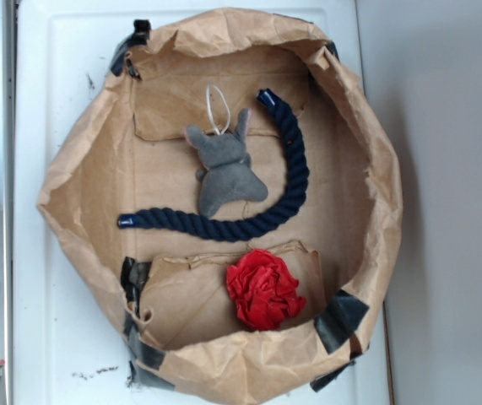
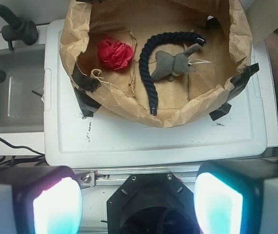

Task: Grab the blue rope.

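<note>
The gripper (image 2: 138, 204) is retracted over the bench edge, clear of the paper bag tray (image 2: 129, 114), jaws spread wide and empty. The blue rope (image 1: 249, 221) lies inside, curving around the grey plush toy (image 1: 224, 173).

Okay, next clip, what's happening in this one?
Nothing is being handled yet. The blue rope lies curved around a grey plush toy inside a paper-bag tray, with a red crumpled cloth nearby. The pincer is open and well back from the tray, holding nothing.
</note>
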